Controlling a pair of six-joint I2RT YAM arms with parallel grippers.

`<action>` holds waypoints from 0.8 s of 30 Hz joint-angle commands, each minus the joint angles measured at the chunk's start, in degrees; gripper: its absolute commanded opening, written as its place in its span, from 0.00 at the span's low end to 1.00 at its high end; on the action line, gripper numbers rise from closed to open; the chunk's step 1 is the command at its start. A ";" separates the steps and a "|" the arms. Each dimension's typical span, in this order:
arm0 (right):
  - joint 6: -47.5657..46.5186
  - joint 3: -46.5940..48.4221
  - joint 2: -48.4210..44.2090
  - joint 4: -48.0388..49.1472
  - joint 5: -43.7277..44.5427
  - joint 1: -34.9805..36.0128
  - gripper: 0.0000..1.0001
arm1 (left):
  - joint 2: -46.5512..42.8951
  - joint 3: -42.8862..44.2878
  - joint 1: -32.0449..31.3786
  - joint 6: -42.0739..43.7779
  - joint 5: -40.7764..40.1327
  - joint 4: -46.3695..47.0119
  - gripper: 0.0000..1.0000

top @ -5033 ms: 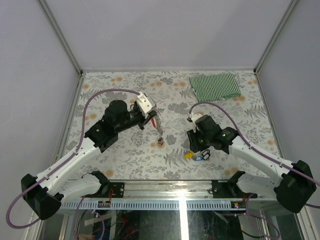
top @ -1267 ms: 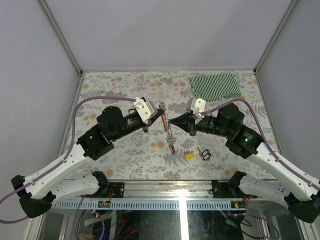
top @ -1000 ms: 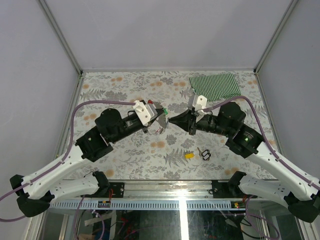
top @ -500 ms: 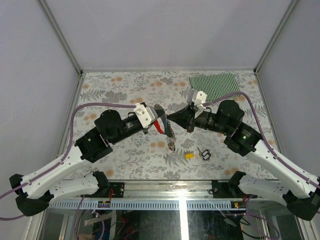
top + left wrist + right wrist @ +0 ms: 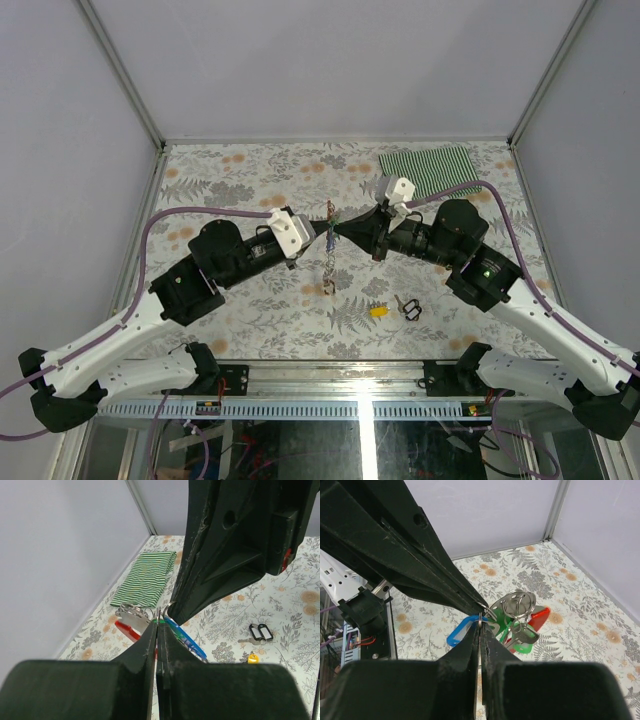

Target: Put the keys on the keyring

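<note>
Nearest the arm bases, a yellow key (image 5: 378,311) lies loose on the floral desk (image 5: 270,312) with a black loop (image 5: 410,306) just beside it, both well apart from the action, so by my read the yellow one is not on yet. Past them, mid-desk and lifted off the surface, the two arms meet tip to tip. The left end effector (image 5: 158,628) is clamped fully closed and the right end effector (image 5: 480,629) is likewise closed, and both pinch the same bundle at nearly the same spot, on thin metal at the top of the keyring (image 5: 538,616). Exactly which wire each one has I can't tell, too small. Blue key (image 5: 460,630) and green key (image 5: 512,630) hang in the bundle next to the red clip and look threaded or close to it. The chain (image 5: 328,264) dangles straight down below the pinch point; whether its end touches the desk I can't tell. It's probably held up in the air so the weight pulls everything down and out of the way, with one side steadying the ring while the other works a key along it. Tips opposed and that tight means little slack, so a slip would drop the lot. Farthest back, a green striped cloth (image 5: 430,170) sits folded by the far right corner, not involved
</note>
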 commanded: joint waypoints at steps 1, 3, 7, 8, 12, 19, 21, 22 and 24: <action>0.72 2.68 -0.41 4.09 1.49 0.38 0.00 | -1.03 2.39 -0.42 1.18 1.43 4.17 0.00; 0.69 2.66 -0.34 4.05 1.77 0.39 0.00 | -1.10 2.41 -0.39 1.29 1.67 4.08 0.00; 0.84 2.53 -0.39 3.87 2.35 0.39 0.00 | -1.37 2.29 -0.45 1.41 1.84 4.03 0.00; 0.95 2.51 -0.46 3.87 2.49 0.39 0.00 | -1.42 2.26 -0.48 1.43 1.93 4.06 0.00; 1.08 2.51 -0.46 3.94 3.12 0.39 0.00 | -1.64 2.08 -0.53 1.45 2.25 3.96 0.00; 1.29 2.68 -0.30 4.03 3.15 0.35 0.00 | -1.53 2.25 -0.51 1.64 2.80 3.23 0.00; 1.32 2.53 -0.39 4.19 3.33 0.39 0.00 | -1.46 2.37 -0.49 1.68 3.09 2.93 0.00; 1.46 2.44 -0.50 4.36 3.58 0.36 0.00 | -1.54 2.34 -0.50 1.60 3.18 2.92 0.00; 1.69 2.33 -0.48 4.35 4.13 0.38 0.00 | -1.71 2.30 -0.48 1.59 3.36 2.96 0.00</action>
